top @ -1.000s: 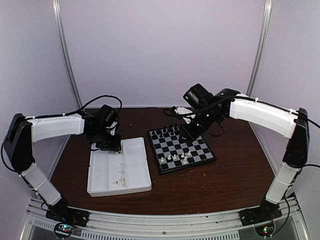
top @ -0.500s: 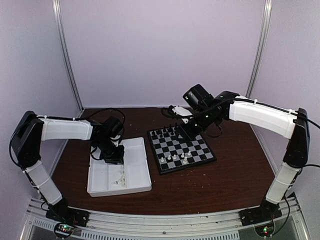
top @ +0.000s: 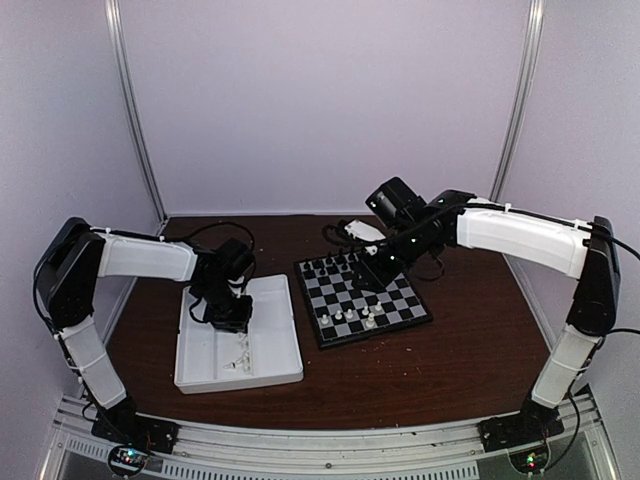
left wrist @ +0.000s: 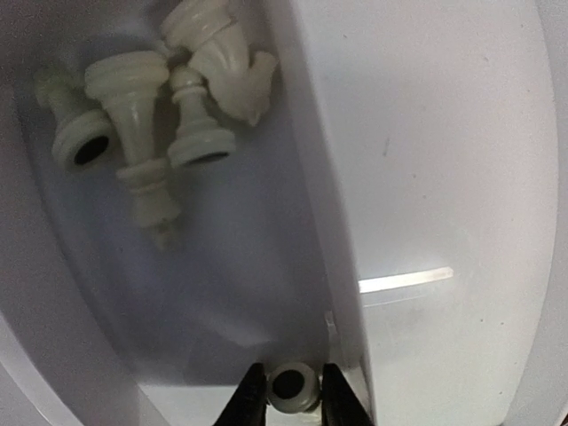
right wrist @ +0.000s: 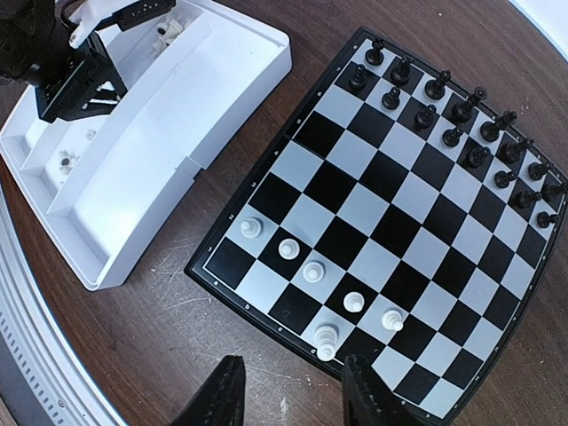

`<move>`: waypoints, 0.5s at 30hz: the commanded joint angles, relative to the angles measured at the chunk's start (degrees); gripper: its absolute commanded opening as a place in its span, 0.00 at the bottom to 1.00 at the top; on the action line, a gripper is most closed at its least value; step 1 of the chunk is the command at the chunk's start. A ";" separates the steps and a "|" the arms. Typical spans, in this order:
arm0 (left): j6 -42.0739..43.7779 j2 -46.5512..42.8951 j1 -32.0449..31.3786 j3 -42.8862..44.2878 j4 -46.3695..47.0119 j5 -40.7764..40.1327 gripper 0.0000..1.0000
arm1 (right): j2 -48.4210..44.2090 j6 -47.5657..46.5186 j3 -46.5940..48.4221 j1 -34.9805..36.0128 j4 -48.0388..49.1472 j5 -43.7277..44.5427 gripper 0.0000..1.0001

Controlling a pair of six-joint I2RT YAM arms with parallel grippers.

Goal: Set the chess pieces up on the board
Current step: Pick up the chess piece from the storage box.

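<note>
In the white tray [left wrist: 426, 177], several white chess pieces [left wrist: 146, 115] lie heaped at the near end. The left gripper [left wrist: 293, 397] narrowly pinches one white pawn [left wrist: 293, 384]. The right gripper [right wrist: 291, 395] gapes empty.

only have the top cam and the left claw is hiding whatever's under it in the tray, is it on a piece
Observer: Yes. In the left wrist view the left claw is closed around one white piece, touching both its sides, right beside the tray divider wall.
Operator: any more in that compartment
Observer: A small pile of white pieces lies tipped over at the other end, a few of them, apart from the claw.
Operator: right claw holding anything
Observer: No. The right wrist view shows the right claw open with nothing between its fingers, looking down over the board.
</note>
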 commanded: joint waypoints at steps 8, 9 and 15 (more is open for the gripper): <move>-2.91 -6.83 -0.51 -2.14 1.40 -6.10 0.11 | -3.24 4.61 -2.93 0.27 6.13 -3.72 0.39; -3.58 -8.92 -0.51 -2.58 2.56 -6.01 0.11 | -3.67 6.06 -3.48 0.32 7.57 -4.29 0.39; -15.07 -20.78 -0.51 -6.29 15.74 -1.15 0.12 | -10.89 14.61 -11.95 2.19 25.30 1.54 0.39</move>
